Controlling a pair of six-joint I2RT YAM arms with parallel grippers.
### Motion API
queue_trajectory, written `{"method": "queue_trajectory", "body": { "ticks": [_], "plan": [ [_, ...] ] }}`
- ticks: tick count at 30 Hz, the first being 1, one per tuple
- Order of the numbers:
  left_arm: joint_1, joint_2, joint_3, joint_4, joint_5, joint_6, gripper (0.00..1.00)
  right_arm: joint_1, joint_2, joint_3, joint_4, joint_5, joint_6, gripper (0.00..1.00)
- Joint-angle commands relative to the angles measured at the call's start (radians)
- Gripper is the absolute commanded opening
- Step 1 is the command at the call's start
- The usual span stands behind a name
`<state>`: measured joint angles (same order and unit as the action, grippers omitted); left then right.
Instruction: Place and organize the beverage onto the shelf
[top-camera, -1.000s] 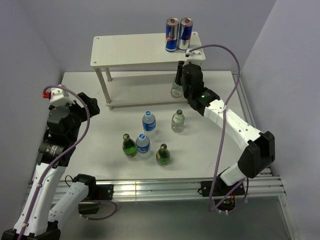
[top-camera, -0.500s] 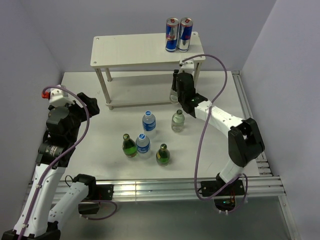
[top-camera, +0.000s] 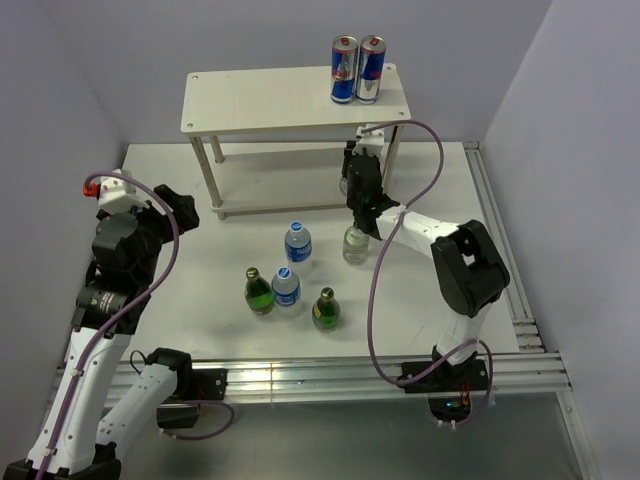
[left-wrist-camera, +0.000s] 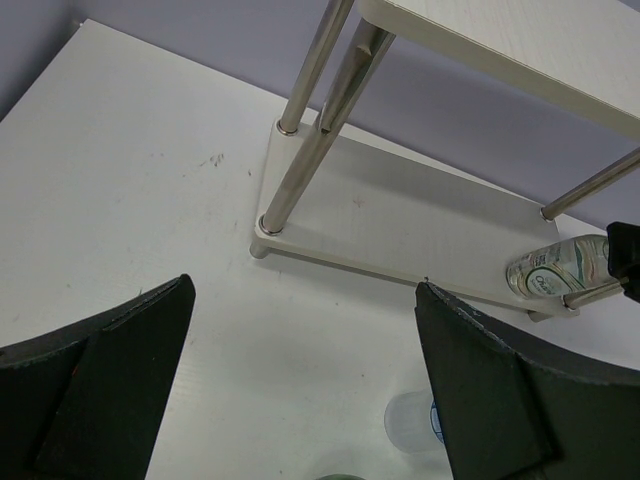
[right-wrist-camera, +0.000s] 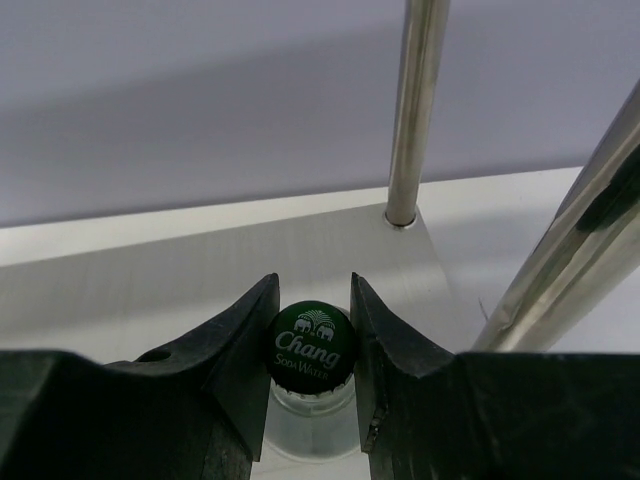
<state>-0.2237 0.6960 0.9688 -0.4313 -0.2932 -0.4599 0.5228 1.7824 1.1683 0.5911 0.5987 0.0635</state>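
Note:
My right gripper (right-wrist-camera: 312, 312) is shut on the green cap of a clear pale-tinted bottle (right-wrist-camera: 312, 345) that stands upright on the lower board of the cream-white shelf (right-wrist-camera: 190, 270), near its right legs. In the top view that gripper (top-camera: 353, 178) reaches under the shelf's top board (top-camera: 270, 100). The left wrist view shows the same bottle (left-wrist-camera: 553, 270) at the lower board's right end. On the table stand two blue-capped bottles (top-camera: 298, 241) (top-camera: 286, 287), two green bottles (top-camera: 259, 290) (top-camera: 324, 310) and a second pale bottle (top-camera: 355, 243). My left gripper (top-camera: 182, 212) is open and empty, left of the shelf.
Two blue-and-silver cans (top-camera: 357, 69) stand at the right end of the top board. Thin metal legs (right-wrist-camera: 415, 110) rise just beyond and to the right of the held bottle. The right arm's forearm (top-camera: 420, 222) passes close by the second pale bottle.
My right gripper has carried the pale bottle left and inward onto the lower board, and its forearm has swung round behind it. The left arm has not moved.

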Motion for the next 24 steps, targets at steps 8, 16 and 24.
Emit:
{"method": "queue_trajectory", "body": {
  "ticks": [8,16,24],
  "plan": [
    [0.006,-0.013,-0.005,0.028,0.003,0.017,0.99,-0.007,0.087,0.139,0.240,0.116,-0.086,0.00],
    [0.009,-0.015,-0.004,0.028,0.005,0.017,0.99,-0.006,0.127,0.183,0.204,0.168,-0.100,0.55],
    [0.011,-0.016,-0.007,0.028,0.003,0.017,0.99,-0.004,0.106,0.180,0.185,0.174,-0.114,0.93]
  ]
}}
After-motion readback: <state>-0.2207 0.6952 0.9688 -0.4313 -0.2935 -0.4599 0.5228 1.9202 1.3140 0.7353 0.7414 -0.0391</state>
